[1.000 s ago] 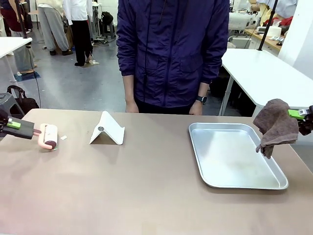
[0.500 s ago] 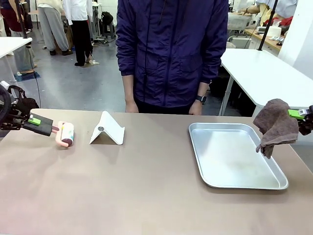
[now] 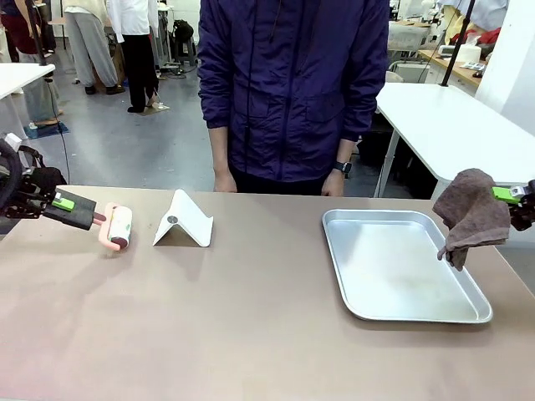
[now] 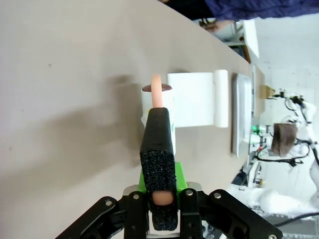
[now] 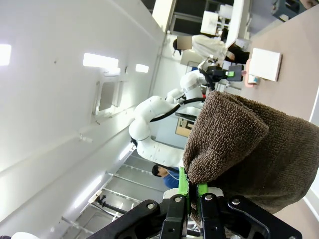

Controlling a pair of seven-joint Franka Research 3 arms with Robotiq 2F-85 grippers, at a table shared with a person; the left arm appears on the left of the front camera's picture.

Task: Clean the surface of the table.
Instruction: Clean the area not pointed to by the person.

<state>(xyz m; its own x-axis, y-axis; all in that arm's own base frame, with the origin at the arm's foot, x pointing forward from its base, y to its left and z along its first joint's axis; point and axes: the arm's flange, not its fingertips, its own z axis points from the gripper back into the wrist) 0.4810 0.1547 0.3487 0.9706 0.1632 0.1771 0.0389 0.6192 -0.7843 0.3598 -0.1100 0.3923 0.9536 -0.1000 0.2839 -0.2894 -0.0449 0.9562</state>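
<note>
Fingers of left gripper (image 3: 84,215) pinch roller (image 3: 119,227) handle at table (image 3: 251,326) left end; right gripper (image 3: 500,195) fingers clamp cloth (image 3: 472,213) hanging beside tray (image 3: 393,267). Table spans foreground; stand (image 3: 184,224), person (image 3: 292,92) beyond.

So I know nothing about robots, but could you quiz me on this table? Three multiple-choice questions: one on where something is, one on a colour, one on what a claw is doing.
1. Where is the lint roller?
A) in the person's hand
B) at the left part of the table, beside the white stand
C) on the floor

2. What colour is the cloth?
A) yellow
B) blue
C) brown

3. What is the right gripper doing?
A) shut on the cloth, holding it up
B) open, holding nothing
C) pressing the cloth flat on the table

Answers: 1 B, the front view shows it just left of the stand. 2 C, it looks brown in the front and right wrist views. 3 A, the cloth hangs from its closed grip.
</note>
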